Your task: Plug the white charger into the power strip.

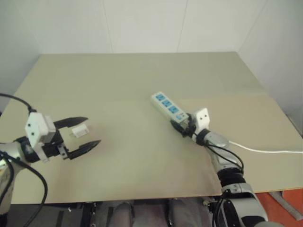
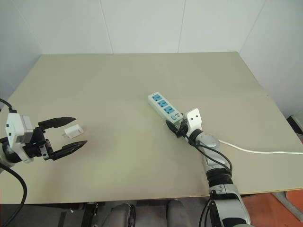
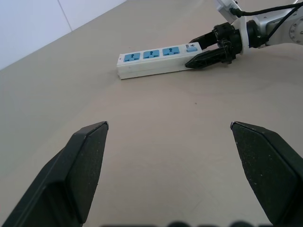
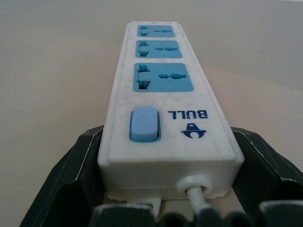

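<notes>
A tan table (image 2: 142,94) seen from above. Near its middle lies the strip (image 2: 164,107), a white bar with three blue sockets facing up, angled toward the robot's right. The right gripper (image 2: 174,126) straddles the switch end, where the thin cable (image 2: 255,151) leaves; its fingers flank the strip's two sides, closing on it, likely to keep it from sliding when a plug is pushed in. Well apart, on the robot's left, the left gripper (image 2: 70,131) hovers with jaws spread wide. The charger (image 2: 73,130), a small white block, lies on the table below and beyond those fingers, not yet gripped, so picking it up looks like the step in hand
</notes>
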Robot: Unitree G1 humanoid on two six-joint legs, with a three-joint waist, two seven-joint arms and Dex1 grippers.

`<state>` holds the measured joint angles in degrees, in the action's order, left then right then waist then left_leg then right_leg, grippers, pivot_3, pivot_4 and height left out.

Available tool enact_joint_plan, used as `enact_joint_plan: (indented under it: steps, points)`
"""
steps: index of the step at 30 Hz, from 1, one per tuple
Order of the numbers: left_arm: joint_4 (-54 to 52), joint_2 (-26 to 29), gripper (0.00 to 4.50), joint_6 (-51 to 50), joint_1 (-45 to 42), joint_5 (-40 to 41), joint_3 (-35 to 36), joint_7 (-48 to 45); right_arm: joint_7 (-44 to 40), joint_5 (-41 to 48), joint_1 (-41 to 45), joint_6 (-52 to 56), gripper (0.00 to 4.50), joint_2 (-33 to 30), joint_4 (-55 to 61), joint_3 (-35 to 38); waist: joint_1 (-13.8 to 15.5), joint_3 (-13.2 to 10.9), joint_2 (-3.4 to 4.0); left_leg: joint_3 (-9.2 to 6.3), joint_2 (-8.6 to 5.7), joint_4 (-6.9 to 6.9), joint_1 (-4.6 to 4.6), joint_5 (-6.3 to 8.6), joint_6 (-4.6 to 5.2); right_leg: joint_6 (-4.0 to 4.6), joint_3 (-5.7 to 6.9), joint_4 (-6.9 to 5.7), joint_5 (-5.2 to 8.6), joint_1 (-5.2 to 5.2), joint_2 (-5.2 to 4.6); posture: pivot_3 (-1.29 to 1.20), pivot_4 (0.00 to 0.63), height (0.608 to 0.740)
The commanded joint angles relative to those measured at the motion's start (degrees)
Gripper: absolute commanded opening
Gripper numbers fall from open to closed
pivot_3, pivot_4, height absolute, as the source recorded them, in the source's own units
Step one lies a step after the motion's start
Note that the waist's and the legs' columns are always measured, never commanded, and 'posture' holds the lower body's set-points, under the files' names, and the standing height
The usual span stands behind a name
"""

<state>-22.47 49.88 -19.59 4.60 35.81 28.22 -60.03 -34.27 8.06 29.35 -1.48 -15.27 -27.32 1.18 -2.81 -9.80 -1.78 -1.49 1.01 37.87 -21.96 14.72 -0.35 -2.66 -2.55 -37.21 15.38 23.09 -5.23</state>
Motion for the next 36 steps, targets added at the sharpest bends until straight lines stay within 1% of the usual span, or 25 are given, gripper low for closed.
enact_joint_plan:
  steps: [1, 5, 9, 14, 17, 20, 25, 28, 31, 33, 36]
  points:
    - [-0.6, 0.4, 4.50, 1.4, -0.1, -0.1, 1.3, -0.3, -2.6, 1.2, -0.3, -1.1, 3.41, -0.4, -0.1, 0.1, 0.0, 0.0, 0.00, 0.00, 0.00, 0.00, 0.00, 0.00, 0.00, 0.00, 0.00, 0.00, 0.00, 0.00, 0.00, 0.00, 0.150, 0.740]
    - [0.4, 1.3, 4.50, 1.5, -0.6, -0.1, 1.7, -1.4, -11.4, 5.4, -1.6, -0.4, 3.41, -2.3, 5.3, -0.1, 0.2, 0.0, 0.01, 0.00, -0.01, 0.00, -0.03, 0.00, 0.00, 0.00, 0.01, 0.02, 0.00, 0.01, -0.01, 0.00, 0.150, 0.740]
    - [3.0, 3.4, 4.50, 1.9, -2.2, -0.1, 1.8, -3.9, -24.8, 8.9, -5.3, 1.1, 3.41, -6.8, 14.3, -4.3, 0.2, 0.0, 0.02, -0.01, -0.01, 0.00, -0.14, 0.00, 0.00, 0.00, 0.03, 0.03, 0.00, 0.10, -0.01, 0.00, 0.150, 0.740]
    - [6.5, 6.3, 4.50, 2.9, -3.7, -0.8, 1.6, -7.5, -34.0, 7.5, -7.6, -4.0, 3.41, -10.2, 17.4, -8.8, 0.0, 0.0, 0.02, 0.01, 0.00, 0.00, -0.06, 0.00, 0.01, 0.00, 0.03, 0.03, 0.00, 0.06, 0.02, 0.00, 0.150, 0.740]
    - [9.3, 8.5, 4.50, 3.7, -4.9, -1.4, 1.5, -10.2, -36.3, 5.2, -7.2, -8.3, 3.41, -10.5, 15.0, -11.2, 0.1, 0.0, 0.02, 0.01, 0.01, 0.00, -0.04, 0.00, 0.01, 0.00, 0.04, 0.02, 0.00, 0.06, 0.04, 0.00, 0.150, 0.740]
    - [12.3, 11.2, 4.50, 4.2, -5.8, -3.0, 0.7, -12.8, -36.3, 3.5, -6.1, -11.6, 3.41, -9.5, 11.4, -12.3, 0.0, 0.0, 0.02, 0.03, 0.00, 0.00, -0.03, 0.00, 0.00, 0.00, 0.04, 0.02, 0.00, 0.05, 0.04, 0.00, 0.150, 0.740]
    - [20.5, 19.1, 4.50, 4.2, -8.3, -10.4, -4.2, -15.4, -35.9, 2.1, -4.0, -15.1, 3.41, -8.0, 6.5, -13.0, 0.0, 0.0, 0.02, 0.02, 0.03, 0.00, 0.00, 0.00, 0.01, 0.00, 0.04, -0.01, 0.00, 0.06, 0.09, 0.00, 0.150, 0.740]
    - [25.2, 23.5, 4.50, 2.7, -14.6, -12.7, -9.3, -16.9, -35.9, 2.0, -3.3, -16.1, 3.41, -7.4, 4.7, -13.1, 0.1, 0.0, 0.02, 0.02, 0.02, 0.00, 0.00, 0.00, 0.01, 0.00, 0.06, -0.01, 0.00, 0.05, 0.10, 0.00, 0.150, 0.740]
    - [27.5, 26.3, 4.50, -2.6, -27.3, -15.6, -17.6, -17.2, -35.5, 1.4, -2.6, -16.7, 3.41, -6.8, 3.1, -13.1, 0.2, 0.0, 0.00, 0.00, 0.01, 0.01, -0.03, -0.01, 0.00, 0.00, 0.08, -0.02, 0.00, 0.03, 0.11, 0.00, 0.150, 0.740]
    - [28.9, 26.3, 4.50, -7.3, -36.7, -16.7, -23.3, -19.7, -35.3, 1.2, -2.2, -17.0, 3.41, -6.5, 2.3, -13.1, 0.2, 0.0, -0.01, -0.02, 0.01, 0.03, -0.03, -0.01, 0.00, -0.01, 0.10, -0.04, 0.00, 0.01, 0.14, 0.00, 0.150, 0.740]
    - [32.6, 24.8, 4.50, -13.7, -51.1, -24.7, -34.8, -23.6, -34.2, 0.8, -1.7, -17.3, 3.41, -5.7, 1.6, -13.0, 0.0, 0.0, -0.01, -0.02, -0.02, 0.06, -0.01, -0.02, -0.01, -0.01, 0.10, -0.25, 0.01, 0.01, 0.15, 0.00, 0.150, 0.740]
